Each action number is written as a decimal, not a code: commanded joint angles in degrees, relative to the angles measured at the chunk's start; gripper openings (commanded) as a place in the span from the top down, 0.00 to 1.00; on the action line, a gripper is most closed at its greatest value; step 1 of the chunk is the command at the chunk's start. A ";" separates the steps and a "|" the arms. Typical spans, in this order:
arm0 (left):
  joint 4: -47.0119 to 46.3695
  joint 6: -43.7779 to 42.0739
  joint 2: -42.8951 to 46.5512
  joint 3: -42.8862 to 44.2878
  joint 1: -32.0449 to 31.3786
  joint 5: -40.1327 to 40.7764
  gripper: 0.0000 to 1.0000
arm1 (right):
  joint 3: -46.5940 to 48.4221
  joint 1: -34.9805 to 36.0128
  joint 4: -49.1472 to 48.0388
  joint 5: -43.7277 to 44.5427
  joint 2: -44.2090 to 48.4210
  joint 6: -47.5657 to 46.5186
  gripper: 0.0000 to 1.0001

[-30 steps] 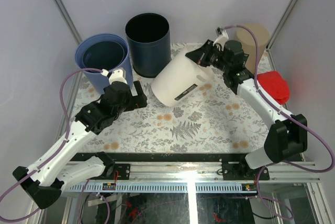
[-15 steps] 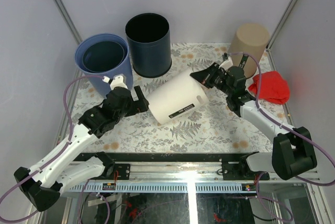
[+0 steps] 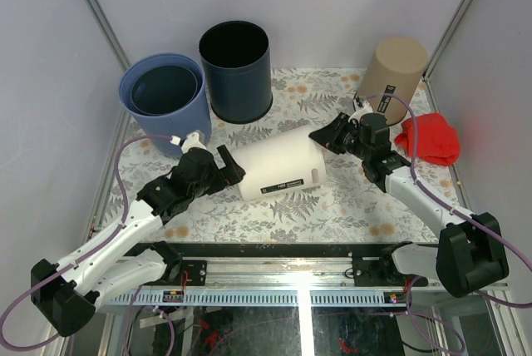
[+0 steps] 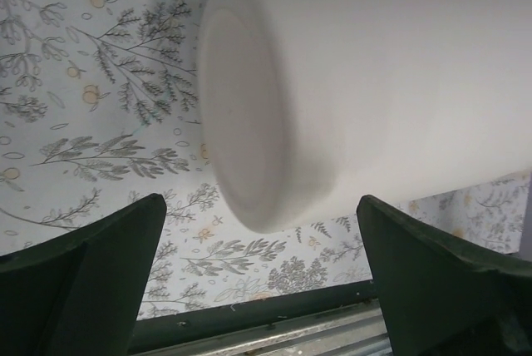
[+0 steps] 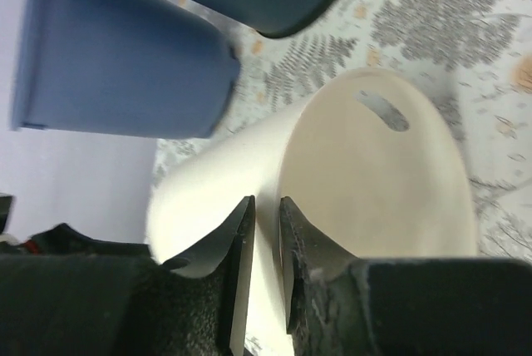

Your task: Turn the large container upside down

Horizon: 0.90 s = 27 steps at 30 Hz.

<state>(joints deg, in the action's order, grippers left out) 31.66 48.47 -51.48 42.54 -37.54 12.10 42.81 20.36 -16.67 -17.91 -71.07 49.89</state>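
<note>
**White container now down on its side**

We see the white container (image 3: 278, 169), tilted in the air a second ago, lying on the floral tabletop (image 3: 332, 202) between both arms. The right gripper (image 5: 264, 206) has come down with it. Its fingers straddle the rim wall, narrowly parted, and we cannot tell if they pinch. The left gripper (image 3: 233, 166) has closed in on the base, fingers (image 4: 91, 264) spread wide. Behind stand a navy bin (image 3: 235, 56), a blue bin (image 3: 162, 94) and a tan canister (image 3: 397, 69), with a red cloth (image 3: 431, 138) right.
</note>
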 commanded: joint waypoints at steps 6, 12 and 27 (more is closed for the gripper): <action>-13.86 0.87 -2.95 -1.31 0.10 -3.00 0.03 | 7.99 0.23 17.61 1.56 0.79 -10.16 0.70; -16.78 0.41 -5.99 -2.15 0.08 -3.88 0.03 | 10.62 0.29 23.79 -1.04 0.55 -12.85 0.60; -18.73 -0.55 -7.62 -1.51 0.14 -4.32 0.16 | 19.34 0.22 43.31 -7.94 0.67 -21.28 0.54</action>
<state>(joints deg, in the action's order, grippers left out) 16.23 48.80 -58.89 40.56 -37.52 8.51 58.00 20.36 20.25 -21.74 -71.29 31.88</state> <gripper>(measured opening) 0.847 0.459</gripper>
